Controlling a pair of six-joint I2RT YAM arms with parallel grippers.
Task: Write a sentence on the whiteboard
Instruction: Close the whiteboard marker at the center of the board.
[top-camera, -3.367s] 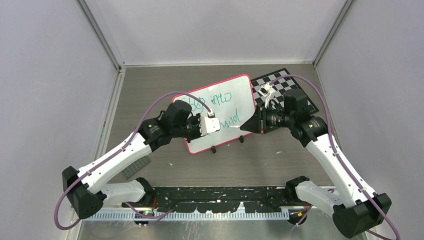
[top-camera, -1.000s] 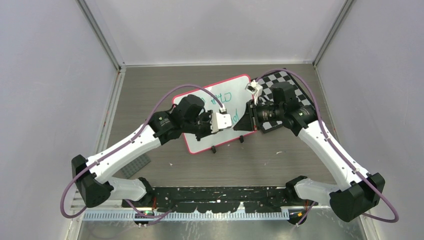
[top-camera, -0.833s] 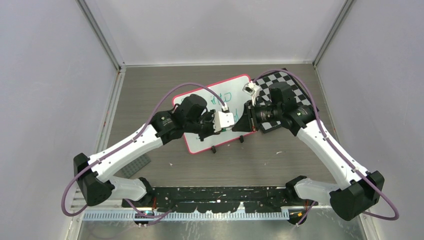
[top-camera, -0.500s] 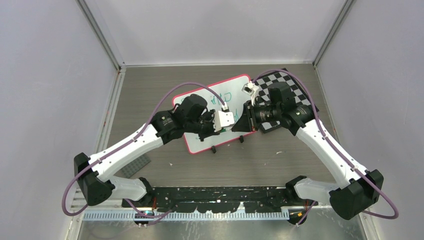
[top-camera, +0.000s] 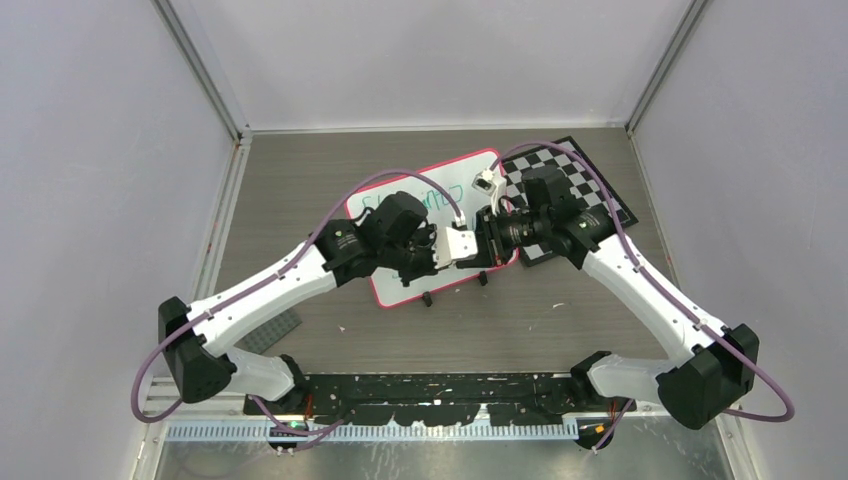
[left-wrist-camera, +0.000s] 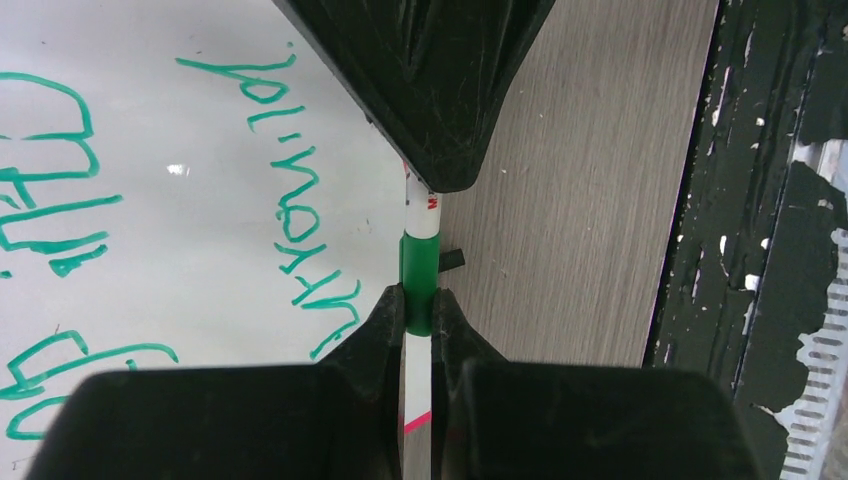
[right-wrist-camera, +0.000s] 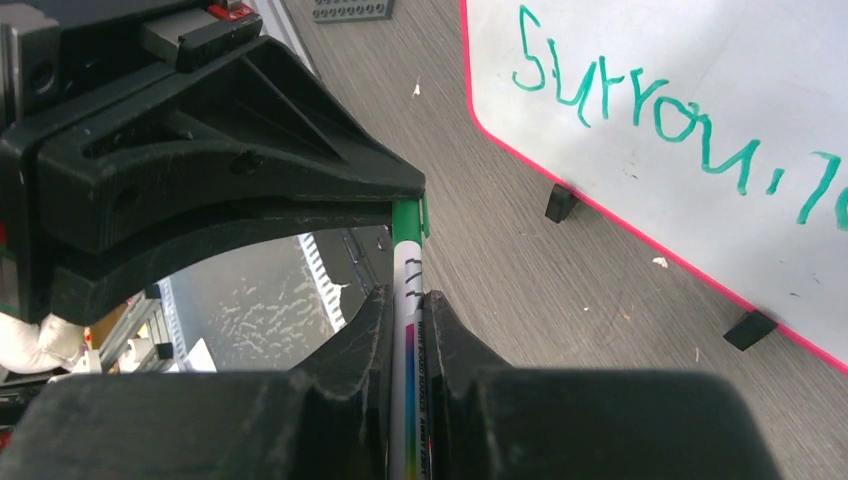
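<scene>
The whiteboard (top-camera: 398, 285) lies mid-table with a red-pink rim. The arms hide most of the green sentence (top-camera: 450, 192). The left wrist view shows its second line (left-wrist-camera: 290, 200), and so does the right wrist view (right-wrist-camera: 640, 110). My left gripper (top-camera: 474, 248) and right gripper (top-camera: 484, 238) meet tip to tip over the board's near right corner. My left gripper (left-wrist-camera: 418, 300) is shut on the marker's green cap (left-wrist-camera: 419, 270). My right gripper (right-wrist-camera: 405, 300) is shut on the marker's white barrel (right-wrist-camera: 407, 340). The cap sits against the barrel's end.
The checkered board (top-camera: 590, 190) lies right of the whiteboard, under the right arm. Two black clips (right-wrist-camera: 560, 203) stick out from the whiteboard's near edge. A grey studded plate (top-camera: 272, 333) lies at the near left. A black rail (top-camera: 440, 390) runs along the front.
The left gripper has moved right and the right gripper left. Their tips, apart a second ago, now meet, with cap and barrel together.
</scene>
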